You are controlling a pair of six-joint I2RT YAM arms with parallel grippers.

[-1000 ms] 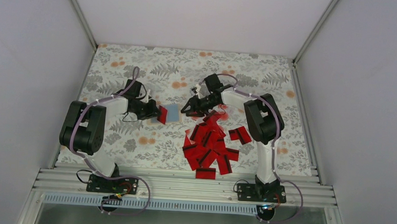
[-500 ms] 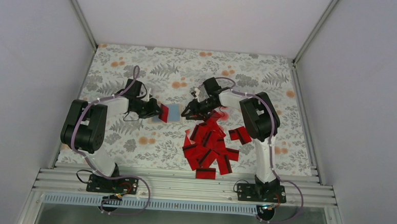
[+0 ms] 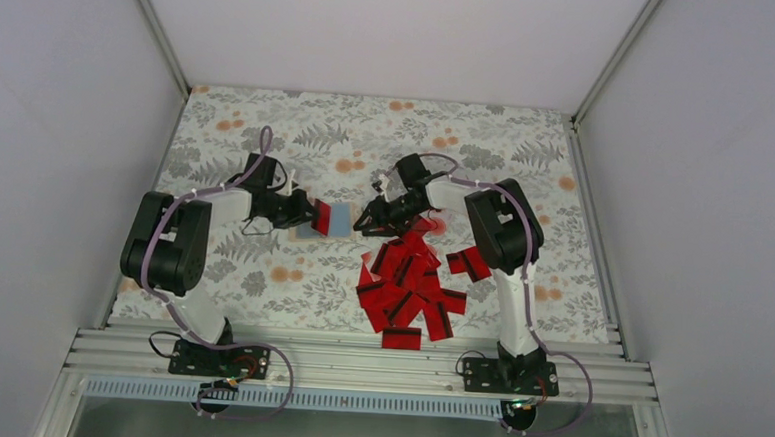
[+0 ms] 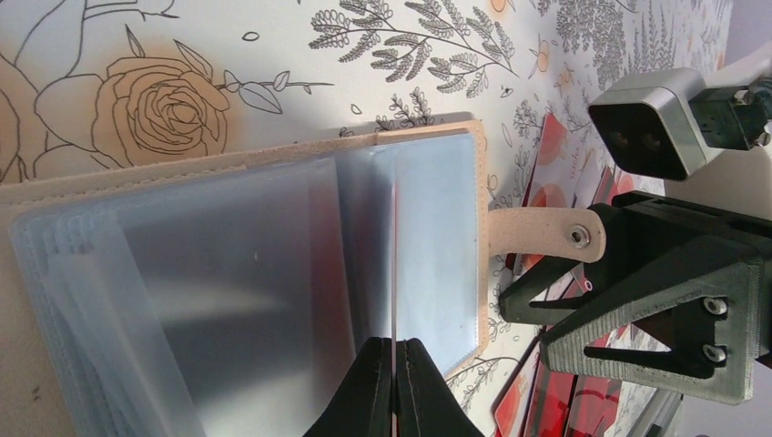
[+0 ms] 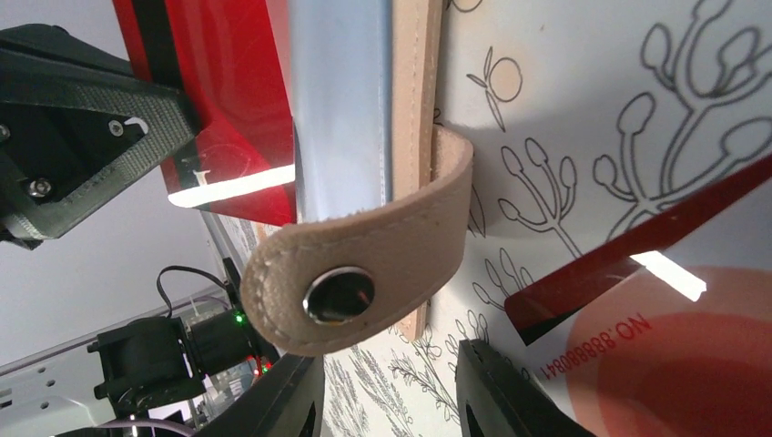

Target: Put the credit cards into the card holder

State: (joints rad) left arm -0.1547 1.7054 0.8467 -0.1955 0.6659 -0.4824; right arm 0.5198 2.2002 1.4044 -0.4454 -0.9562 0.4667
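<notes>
Looks early: left gripper [image 4: 393, 369] jaws pinch one flat red plastic credit card [image 5: 228, 91] edge-on at the clear sleeves [image 4: 228, 273] of the open tan-beige stitched card holder [image 4: 437, 137], on the floral cloth [image 3: 268, 132] btwn both grippers; not seated yet. Right gripper [image 5: 382, 373] jaws spread by the holder's snap strap [image 5: 355, 273], gripping nothing. Remaining red cards [image 3: 410, 285] lie heaped to the right: nearly all left to do.

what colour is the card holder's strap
Tan-beige strap with a silver snap; clearest in the right wrist view.
</notes>
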